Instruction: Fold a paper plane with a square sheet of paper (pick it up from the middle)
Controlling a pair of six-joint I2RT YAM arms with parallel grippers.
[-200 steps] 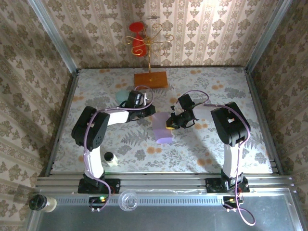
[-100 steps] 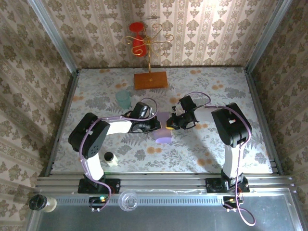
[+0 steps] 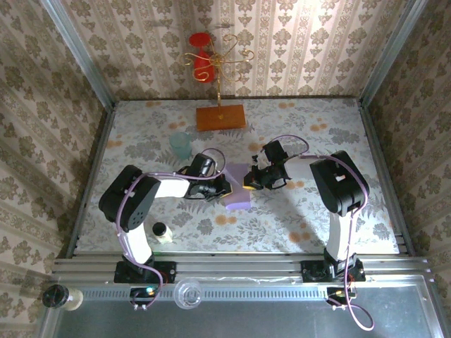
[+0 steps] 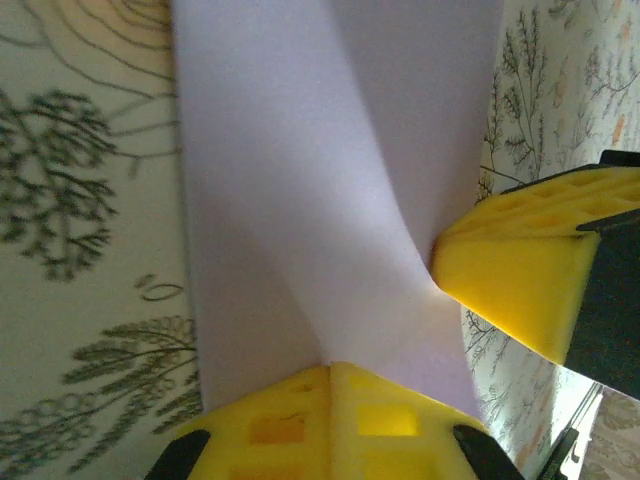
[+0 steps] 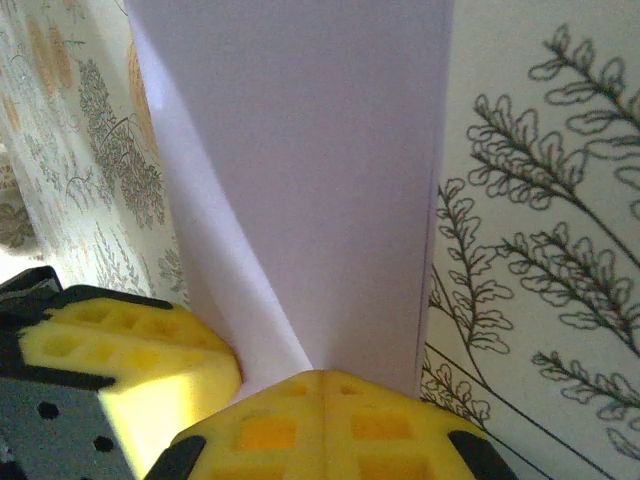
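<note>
- My left pincer (image 4: 330, 372): pads pressed shut, nipping the sheet (image 4: 300, 180) at its edge, where a raised crease runs in.
- My right pincer (image 5: 322, 378): pads pressed shut on the sheet's opposite edge, at the foot of another crease. It sits close to my left pincer.
- Sheet: pale lilac, partly folded and lifted between both pincers. It is on the near side of the board (image 3: 220, 117), well apart from it.
- Board: orange-brown wood, at the far end of the table (image 3: 317, 211).
- Cup (image 3: 180, 145): pale teal, near and left of the board.
- Gold stand (image 3: 218, 67): rises from the board, with a red piece on it.
- Bottle (image 3: 160, 231): small, far nearer than the board, to its left.
- Table: covered in a pale cloth printed with ferns and orange blooms.
- Walls (image 3: 127, 42): striped damask paper behind the board and on both sides.
</note>
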